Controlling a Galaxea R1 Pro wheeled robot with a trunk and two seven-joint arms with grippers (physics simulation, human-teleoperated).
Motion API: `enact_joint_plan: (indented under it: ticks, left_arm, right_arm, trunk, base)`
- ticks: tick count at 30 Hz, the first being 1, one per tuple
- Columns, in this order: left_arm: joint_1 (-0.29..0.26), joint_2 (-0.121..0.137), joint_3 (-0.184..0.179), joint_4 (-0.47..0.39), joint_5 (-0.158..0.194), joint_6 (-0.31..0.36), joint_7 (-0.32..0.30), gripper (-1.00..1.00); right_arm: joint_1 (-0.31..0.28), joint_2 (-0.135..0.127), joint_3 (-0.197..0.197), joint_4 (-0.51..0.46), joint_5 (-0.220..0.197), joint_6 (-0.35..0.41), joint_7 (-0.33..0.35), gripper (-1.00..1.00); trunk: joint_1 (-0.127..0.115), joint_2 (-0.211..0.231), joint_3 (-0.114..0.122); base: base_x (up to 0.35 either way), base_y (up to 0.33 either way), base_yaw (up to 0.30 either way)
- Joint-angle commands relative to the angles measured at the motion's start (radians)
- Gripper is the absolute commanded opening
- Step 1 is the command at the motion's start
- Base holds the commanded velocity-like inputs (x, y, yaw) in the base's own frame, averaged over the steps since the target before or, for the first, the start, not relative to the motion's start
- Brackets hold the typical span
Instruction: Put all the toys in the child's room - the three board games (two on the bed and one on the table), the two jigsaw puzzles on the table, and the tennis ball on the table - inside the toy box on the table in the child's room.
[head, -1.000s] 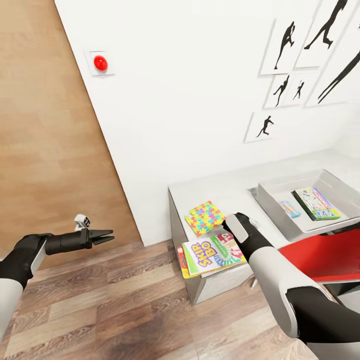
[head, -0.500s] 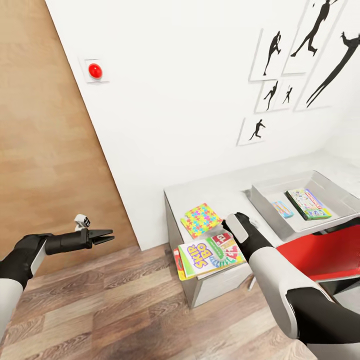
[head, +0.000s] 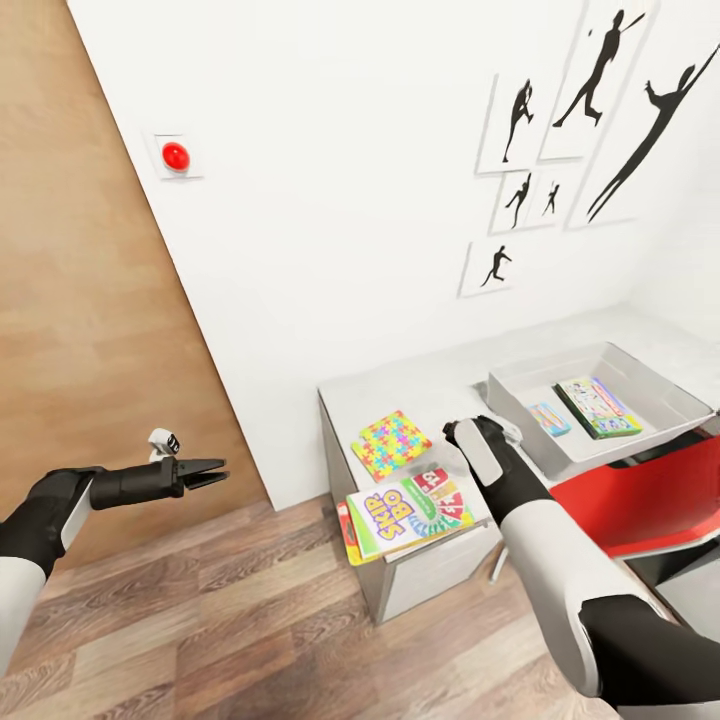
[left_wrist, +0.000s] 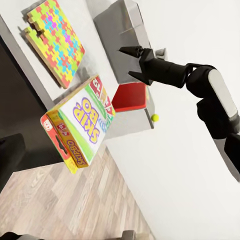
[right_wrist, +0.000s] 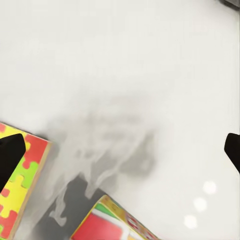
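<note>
Presently, on the table (head: 420, 385): one jigsaw puzzle (head: 391, 443) lying flat near the front corner, a yellow-green Skip-Bo board game (head: 405, 507) overhanging the table edge, and the grey toy box (head: 640, 378) further along, already holding a pale multicoloured board game (head: 598, 406) and a small blue item, which suggests the tidy-up is partly done. The right gripper (left_wrist: 129, 62) hovers released and empty above the bare tabletop between puzzle and game, likely lining up a pick; the left gripper (head: 213, 470) hangs open and idle over the floor. The left wrist view adds the parted right jaws and a tennis ball (left_wrist: 155, 118) beyond the red chair (head: 640, 500).
</note>
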Motion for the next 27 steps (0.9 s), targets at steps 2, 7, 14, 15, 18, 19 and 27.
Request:
enact_joint_plan:
  ticks: [2, 7, 14, 15, 18, 19, 27]
  left_arm:
    - [0.0, 0.0, 0.0, 0.0, 0.0, 0.011, -0.004, 1.0]
    - [0.0, 0.0, 0.0, 0.0, 0.0, 0.011, -0.004, 1.0]
    - [0.0, 0.0, -0.001, 0.0, 0.0, 0.011, -0.004, 1.0]
    - [0.0, 0.0, -0.001, 0.0, 0.0, 0.011, -0.004, 1.0]
    - [0.0, 0.0, -0.001, 0.0, 0.0, 0.011, -0.004, 1.0]
    - [0.0, 0.0, -0.001, 0.0, 0.0, 0.011, -0.004, 1.0]
    - [0.0, 0.0, -0.001, 0.0, 0.0, 0.011, -0.004, 1.0]
  right_arm:
    - [0.009, -0.001, 0.003, -0.019, -0.006, 0.009, -0.007, 1.0]
    - [0.034, 0.0, 0.003, -0.06, -0.006, 0.018, -0.007, 1.0]
    - [0.064, 0.0, 0.002, -0.121, -0.007, 0.032, -0.007, 1.0]
    - [0.071, 0.001, 0.002, -0.133, -0.007, 0.037, -0.007, 1.0]
    - [0.094, 0.001, 0.002, -0.169, -0.009, 0.052, -0.007, 1.0]
    - [0.101, 0.001, 0.002, -0.179, -0.01, 0.056, -0.007, 1.0]
    - [0.142, 0.0, 0.001, -0.241, -0.014, 0.075, -0.004, 1.0]
  trunk:
    - [0.001, -0.002, 0.001]
    - [0.001, -0.002, 0.009]
    - [0.001, -0.002, 0.02]
    - [0.001, -0.002, 0.021]
    - [0.001, -0.002, 0.026]
    - [0.001, -0.002, 0.027]
    - [0.001, -0.002, 0.04]
  base:
    - [0.0, 0.0, -0.1]
    - [0.0, 0.0, -0.101]
    - [0.0, 0.0, -0.103]
    - [0.0, 0.0, -0.103]
    - [0.0, 0.0, -0.103]
    - [0.0, 0.0, -0.104]
    - [0.0, 0.0, -0.104]
